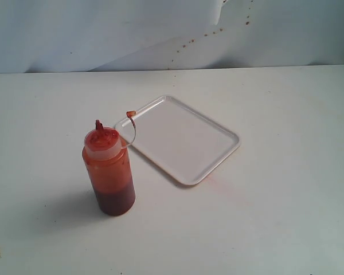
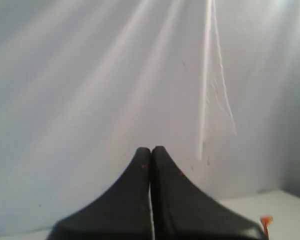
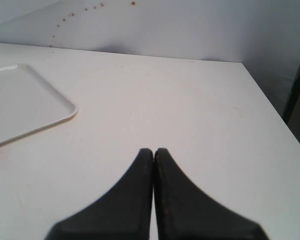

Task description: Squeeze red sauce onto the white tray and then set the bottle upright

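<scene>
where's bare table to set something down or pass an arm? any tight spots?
Biggest free patch: table right of the tray, out to the right edge. Also bare: the front strip before bottle and tray, the left side beyond the bottle, the back strip between tray and wall. Crowded: between bottle and tray's left corner, where the tethered cap loops.

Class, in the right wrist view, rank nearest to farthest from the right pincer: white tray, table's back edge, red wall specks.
1. White tray: on the table, ahead of the right pincer.
2. Table's back edge: beyond the tray.
3. Red specks: on the wall behind.
</scene>
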Available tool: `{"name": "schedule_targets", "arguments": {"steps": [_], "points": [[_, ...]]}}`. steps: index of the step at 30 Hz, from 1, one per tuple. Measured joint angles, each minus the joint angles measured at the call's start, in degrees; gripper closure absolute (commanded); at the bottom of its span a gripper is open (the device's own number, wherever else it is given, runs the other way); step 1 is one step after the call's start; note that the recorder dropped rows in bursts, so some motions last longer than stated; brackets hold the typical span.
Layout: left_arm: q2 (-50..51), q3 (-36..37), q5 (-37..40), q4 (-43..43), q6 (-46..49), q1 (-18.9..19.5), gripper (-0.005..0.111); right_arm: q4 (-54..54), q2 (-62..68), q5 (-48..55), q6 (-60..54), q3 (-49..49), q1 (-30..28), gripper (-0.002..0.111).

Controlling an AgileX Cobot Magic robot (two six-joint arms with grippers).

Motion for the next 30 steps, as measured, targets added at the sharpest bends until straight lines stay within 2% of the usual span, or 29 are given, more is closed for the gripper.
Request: {"name": "schedule_targets", "arguments": {"steps": [2,6,9,14,22,30], "points": [[7.9,0.0,-2.5,5.1,-0.5,0.0,0.107,0.0,0.0,0.0,0.0,0.0,0.0,0.108],[19.0,0.0,-6.8,7.6,-0.4,0.0,0.107,0.0,0.0,0.0,0.0,0.0,0.0,0.108],[22.1,-0.1,-7.9,11.3,-0.3,0.1,0.107,0.0,0.0,0.0,0.0,0.0,0.0,0.108],[23.3,-0.1,-7.9,18.5,-0.6,0.2,0.107,0.0,0.0,0.0,0.0,0.0,0.0,0.108],[23.6,-0.1,-4.6,27.6,-7.5,0.2,0.107,0.0,0.0,0.0,0.0,0.0,0.0,0.108],[23.6,-0.1,-2.8,30.5,-9.2,0.2,0.107,0.0,0.0,0.0,0.0,0.0,0.0,0.108]]}}
